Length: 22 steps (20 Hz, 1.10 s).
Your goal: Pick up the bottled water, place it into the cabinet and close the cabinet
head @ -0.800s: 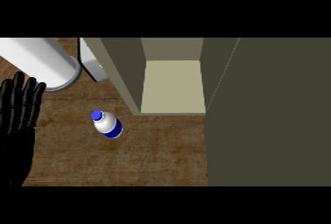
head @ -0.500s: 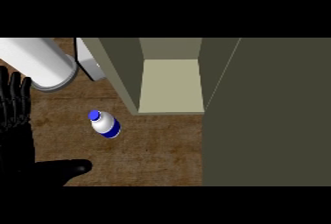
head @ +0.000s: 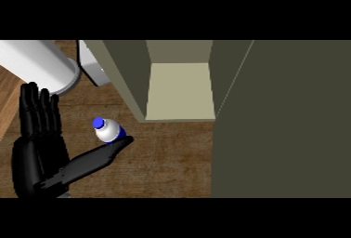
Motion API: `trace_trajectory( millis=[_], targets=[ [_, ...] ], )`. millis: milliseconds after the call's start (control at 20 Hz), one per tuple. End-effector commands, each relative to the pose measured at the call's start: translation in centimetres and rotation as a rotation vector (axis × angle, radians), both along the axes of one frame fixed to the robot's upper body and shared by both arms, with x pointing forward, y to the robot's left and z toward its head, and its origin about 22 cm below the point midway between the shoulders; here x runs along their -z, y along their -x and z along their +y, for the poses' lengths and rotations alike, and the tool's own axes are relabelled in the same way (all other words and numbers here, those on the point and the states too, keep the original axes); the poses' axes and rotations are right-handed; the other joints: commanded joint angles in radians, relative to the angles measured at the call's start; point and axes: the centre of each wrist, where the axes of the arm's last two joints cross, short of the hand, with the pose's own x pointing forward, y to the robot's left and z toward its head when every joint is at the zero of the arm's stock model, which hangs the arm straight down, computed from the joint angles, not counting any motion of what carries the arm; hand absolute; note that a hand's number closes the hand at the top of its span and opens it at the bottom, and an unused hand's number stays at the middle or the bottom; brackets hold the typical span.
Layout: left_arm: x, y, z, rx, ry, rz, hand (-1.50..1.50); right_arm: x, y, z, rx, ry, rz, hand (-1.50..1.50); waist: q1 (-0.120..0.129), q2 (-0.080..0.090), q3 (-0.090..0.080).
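The bottled water (head: 107, 131) is white with a blue cap and a blue band, and it stands on the wooden counter (head: 165, 158) left of centre. My left hand (head: 37, 158) is at the left edge, open, with its fingers straight and pointing up. Its thumb (head: 103, 155) stretches right, and the tip reaches the bottle's lower right side. The fingers stay left of the bottle and apart from it. The olive cabinet (head: 179, 90) is open just behind and to the right of the bottle, and its pale shelf shows. My right hand is out of sight.
The open cabinet door (head: 281, 121) fills the right side as a large dark panel. A white cylinder (head: 37, 62) lies at the top left, with a pale object (head: 96, 72) between it and the cabinet wall.
My left hand has come in from the left edge. Its thumb has swung out to the bottle's base. The bottle has stayed where it was.
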Motion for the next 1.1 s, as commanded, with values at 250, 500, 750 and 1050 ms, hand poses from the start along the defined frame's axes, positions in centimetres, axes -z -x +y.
trace_trajectory(
  millis=[250, 500, 750, 1050],
  targets=[
    [1.2, 1.0, -4.3, -0.069, 0.016, 0.076, -1.5, -1.6, 5.0, -1.4, -0.014, 0.004, 0.041, -1.5, 0.003, 0.0, 0.0],
    [1.0, 1.2, -4.0, -0.09, 0.021, 0.101, -1.5, -0.7, 6.5, 0.1, -0.003, -0.01, 0.034, -1.5, 0.002, -0.001, -0.001],
    [2.8, 2.5, -2.8, -0.15, 0.021, 0.088, -1.5, -1.0, 6.8, 0.0, 0.016, -0.016, 0.028, -1.5, 0.008, 0.0, -0.001],
    [7.6, 1.8, -2.0, -0.238, 0.007, 0.163, -1.5, -0.6, 8.2, -0.3, 0.012, 0.006, 0.041, -1.5, 0.0, 0.0, -0.002]
  ],
)
